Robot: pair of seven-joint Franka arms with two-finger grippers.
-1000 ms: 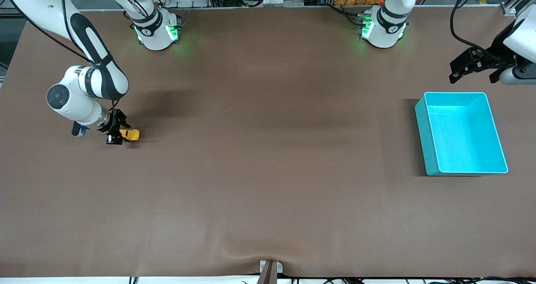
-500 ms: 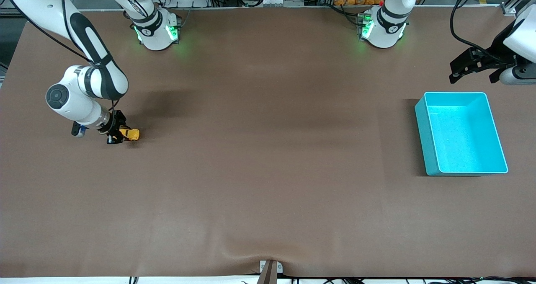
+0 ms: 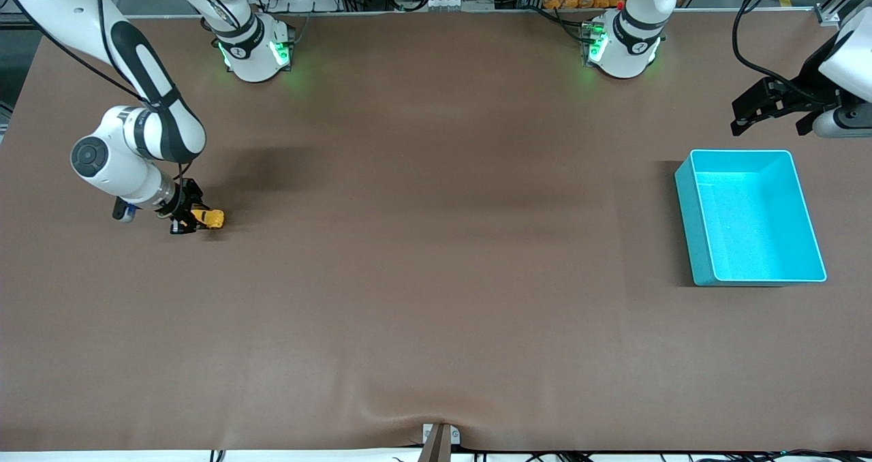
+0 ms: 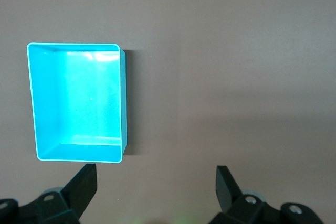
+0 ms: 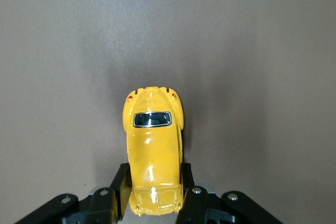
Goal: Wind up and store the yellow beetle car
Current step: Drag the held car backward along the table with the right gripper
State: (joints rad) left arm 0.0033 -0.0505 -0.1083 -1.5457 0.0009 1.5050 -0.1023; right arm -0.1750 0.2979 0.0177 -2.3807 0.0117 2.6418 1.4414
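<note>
Brown desk (image 3: 436,278): yellow beetle car (image 3: 208,219) is clamped by right end effector (image 3: 187,218); left end effector (image 4: 156,184), spread wide, is parked beside turquoise bin (image 3: 702,244).

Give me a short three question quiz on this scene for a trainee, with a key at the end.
1. True or false: the right end effector is shut on the yellow beetle car.
2. The turquoise bin lies toward which arm's end of the table?
A. the left arm's
B. the right arm's
3. Fill in: the left end effector is ____ and holds nothing.

Key:
1. True; its fingers press the car's sides, low at the brown table.
2. A.
3. Open; it waits over the table beside the bin.
</note>
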